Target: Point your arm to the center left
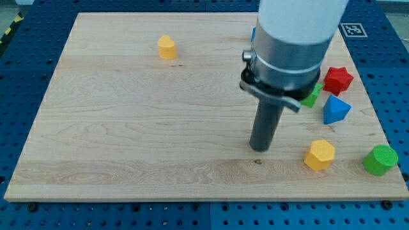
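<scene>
Camera view shows my tip (259, 149) resting on the wooden counter (128, 128) right of centre, beside the yellow hexagonal block (319, 154), a jawless rod gripping nothing, far from the center-left area.

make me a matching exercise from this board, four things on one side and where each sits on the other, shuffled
Things:
1. red star block
2. green cylinder
3. my tip
4. yellow block at the view's top left

Places:
A. alone, far from the other blocks
B. nearest the board's bottom right corner
C. left of the yellow hexagonal block, not touching it
D. just above the blue block

Pairs: 1-D, 2-B, 3-C, 4-A
</scene>
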